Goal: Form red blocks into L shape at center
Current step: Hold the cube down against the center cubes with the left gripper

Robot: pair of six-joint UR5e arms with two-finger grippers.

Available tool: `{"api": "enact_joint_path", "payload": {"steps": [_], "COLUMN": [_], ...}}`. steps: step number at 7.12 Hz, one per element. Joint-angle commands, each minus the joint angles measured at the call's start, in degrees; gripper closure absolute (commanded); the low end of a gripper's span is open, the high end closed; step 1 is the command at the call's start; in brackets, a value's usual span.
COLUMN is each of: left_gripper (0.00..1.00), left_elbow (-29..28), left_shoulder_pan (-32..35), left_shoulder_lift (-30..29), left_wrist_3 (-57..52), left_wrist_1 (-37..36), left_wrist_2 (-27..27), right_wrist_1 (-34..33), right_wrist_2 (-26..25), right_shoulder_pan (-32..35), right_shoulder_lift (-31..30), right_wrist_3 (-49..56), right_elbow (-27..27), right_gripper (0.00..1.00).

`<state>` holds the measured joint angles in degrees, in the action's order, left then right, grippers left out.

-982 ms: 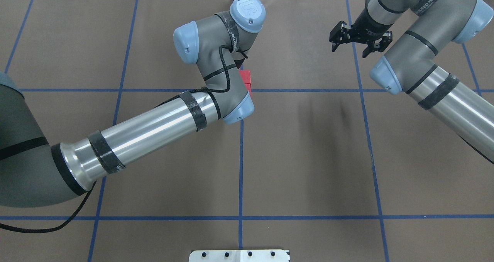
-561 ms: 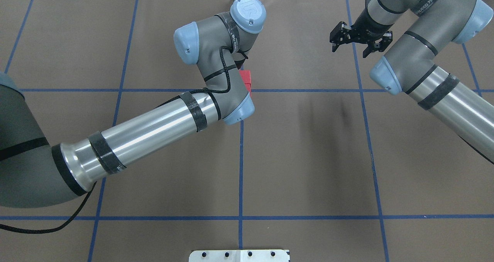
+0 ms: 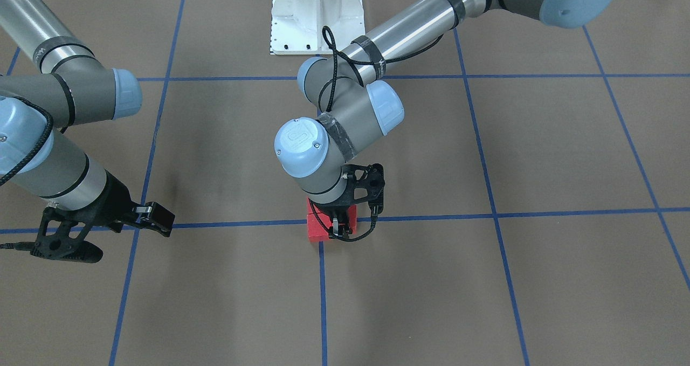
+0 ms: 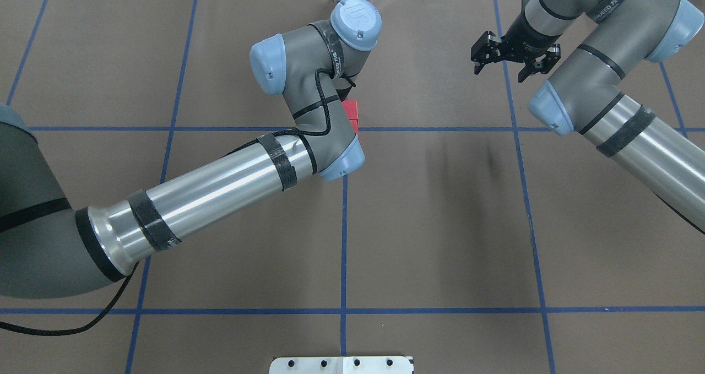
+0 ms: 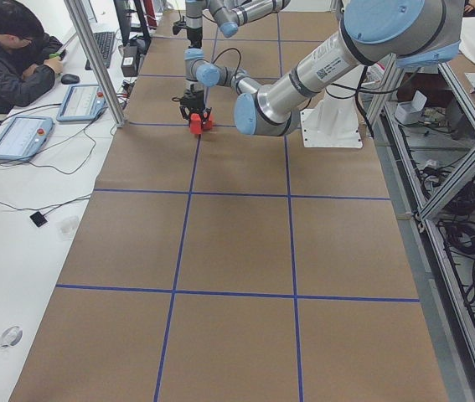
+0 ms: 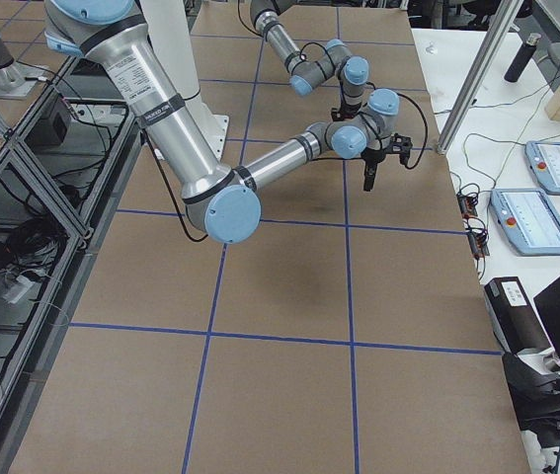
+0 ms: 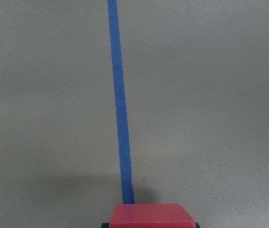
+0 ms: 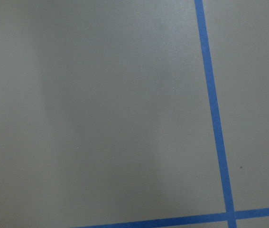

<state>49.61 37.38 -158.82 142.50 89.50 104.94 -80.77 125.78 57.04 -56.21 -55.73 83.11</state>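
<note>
Red blocks [image 3: 318, 231] lie bunched together on the center, covering the crossing of the blue tape lines. In the overhead view only part of the red blocks [image 4: 350, 109] shows beside the left wrist. My left gripper [image 3: 338, 231] points straight down among them. The left wrist view shows one red block [image 7: 148, 214] filling the gap between the fingertips, so it looks shut on that block. I cannot tell how the blocks are arranged under the wrist. My right gripper [image 4: 498, 72] hangs open and empty, well off to the right over bare paper.
The white robot base plate [image 3: 315, 15] stands at the robot's edge of the table. Blue tape lines [image 8: 212, 109] grid the brown paper. A person [image 5: 11, 59] sits at a side desk with tablets beyond an aluminium post [image 5: 95, 59].
The left arm's wrist and elbow have barely moved. The visible red blocks have not shifted. The right arm has barely moved.
</note>
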Motion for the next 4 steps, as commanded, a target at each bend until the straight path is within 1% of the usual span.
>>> {"api": "enact_joint_path", "payload": {"steps": [1,4], "left_gripper": [1.0,1.0], "left_elbow": [0.0,0.0], "left_shoulder_pan": [0.0,0.1], "left_shoulder_lift": [0.0,0.0], "left_wrist_3": [0.0,0.1], "left_wrist_1": [0.1,0.8], "left_wrist_2": [0.0,-0.1], "right_wrist_1": [0.0,0.0], "right_wrist_2": [0.0,-0.1], "right_shoulder_pan": [0.0,0.0], "right_shoulder_lift": [0.0,0.0], "right_wrist_3": [0.0,0.0], "right_elbow": [0.0,-0.1], "right_gripper": [0.01,0.01]}}
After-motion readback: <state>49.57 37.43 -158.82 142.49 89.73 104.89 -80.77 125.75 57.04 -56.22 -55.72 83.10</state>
